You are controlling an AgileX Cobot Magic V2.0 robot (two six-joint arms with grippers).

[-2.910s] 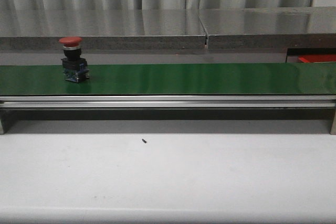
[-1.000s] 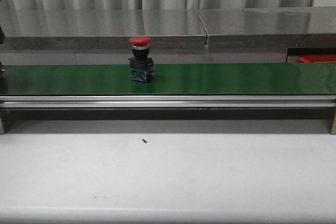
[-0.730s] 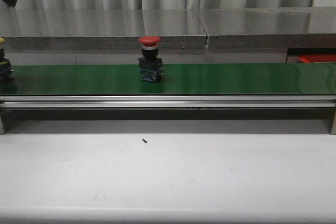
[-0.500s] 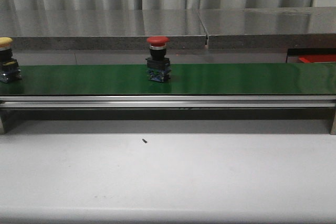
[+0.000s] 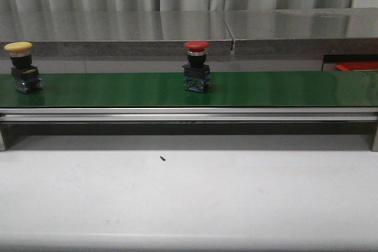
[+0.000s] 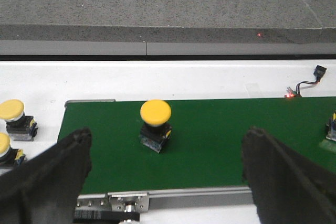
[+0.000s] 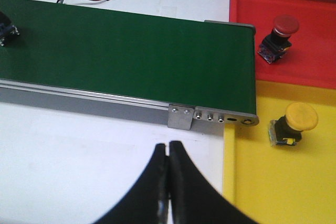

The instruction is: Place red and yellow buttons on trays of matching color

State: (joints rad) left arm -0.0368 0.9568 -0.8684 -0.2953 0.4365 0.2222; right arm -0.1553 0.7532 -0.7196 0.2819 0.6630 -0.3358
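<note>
1. A red button (image 5: 196, 66) stands near the middle of the green belt (image 5: 266, 88).
2. A yellow button (image 5: 21, 67) stands at the belt's left end.
3. The left gripper (image 6: 168, 174) is wide open and holds nothing.
4. The right gripper (image 7: 168, 177) is closed and holds nothing.
5. The red tray (image 7: 315, 51) and the yellow tray (image 7: 262, 182) each hold one matching button.

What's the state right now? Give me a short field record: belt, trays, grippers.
belt: carries a red button near the middle and a yellow button near its left end
red tray: one red button inside
yellow tray: one yellow button inside
spare buttons off the belt's left end: two yellow
left gripper: open, yellow button between its fingers' line
right gripper: shut, empty
</note>
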